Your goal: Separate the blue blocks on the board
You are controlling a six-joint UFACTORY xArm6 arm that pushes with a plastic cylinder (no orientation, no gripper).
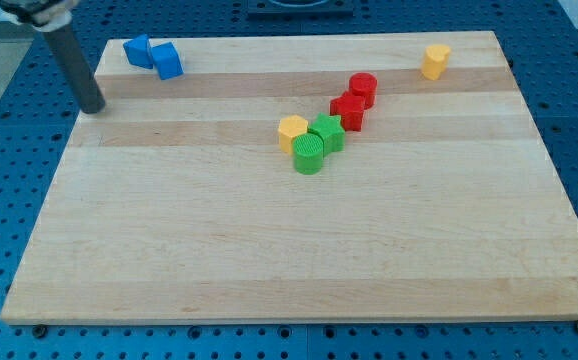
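Two blue blocks touch each other at the board's top left corner: an angular blue block (137, 50) on the left and a blue cube-like block (167, 61) to its right. My tip (93, 108) is at the board's left edge, below and to the left of the blue blocks, apart from them.
A cluster sits near the middle: a red cylinder (363, 89), a red star-like block (348, 111), a green star-like block (326, 132), a green cylinder (309, 155) and a yellow block (292, 132). A yellow block (435, 61) stands at the top right. The wooden board (269, 250) lies on a blue perforated table.
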